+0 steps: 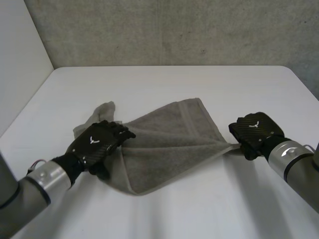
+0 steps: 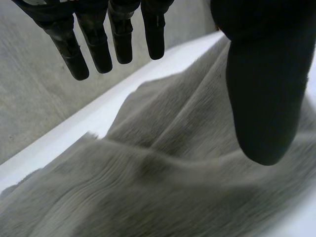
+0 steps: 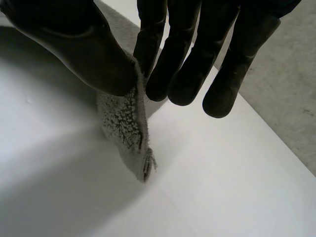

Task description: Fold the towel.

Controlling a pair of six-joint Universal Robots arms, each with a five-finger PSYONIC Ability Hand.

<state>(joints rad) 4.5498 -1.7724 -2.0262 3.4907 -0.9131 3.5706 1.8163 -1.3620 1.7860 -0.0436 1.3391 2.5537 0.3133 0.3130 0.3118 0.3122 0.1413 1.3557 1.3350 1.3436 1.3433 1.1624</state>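
The white tabletop (image 1: 174, 84) is the biggest thing in front of me. My grey towel (image 1: 169, 144) lies in the middle of it, bunched up and part folded, not flat. One loose corner (image 1: 103, 109) sticks out at about 10 o'clock.

My left hand (image 1: 97, 142) is on the towel's 9 o'clock side. It is open. My fingers (image 2: 98, 49) are straight and spread apart from my thumb (image 2: 264, 98), and the towel is right under my palm. I am not holding it with this hand.

My right hand (image 1: 256, 130) is at the towel's 3 o'clock side. It pinches the towel's corner (image 3: 126, 128) between my thumb (image 3: 74, 44) and my fingers (image 3: 187, 74). The tip of the corner hangs down to the tabletop.
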